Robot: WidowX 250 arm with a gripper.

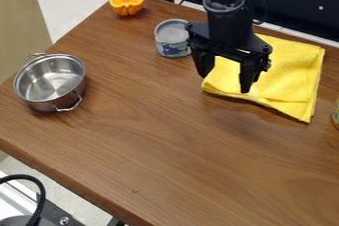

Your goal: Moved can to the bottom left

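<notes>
1. Presently, the black gripper (225,80) hangs over the yellow cloth (288,74), upper right of centre in the frame; its fingers stand spread apart.
2. The can (173,39) stands upright on the wooden table (159,145), in the upper middle of the frame, just beside the gripper on its picture-left side, outside the fingers; contact cannot be determined.
3. The metal pot (51,82) sits at left, well apart from the gripper.

No words or numbers can be read; the can (172,30) beside the pincer (224,84) wears a label (173,49) with a dark bluish pattern on a paler ground, any print too small to tell, and the cut-off container (336,115) well apart from the pincer has coloured markings, likewise unreadable
</notes>
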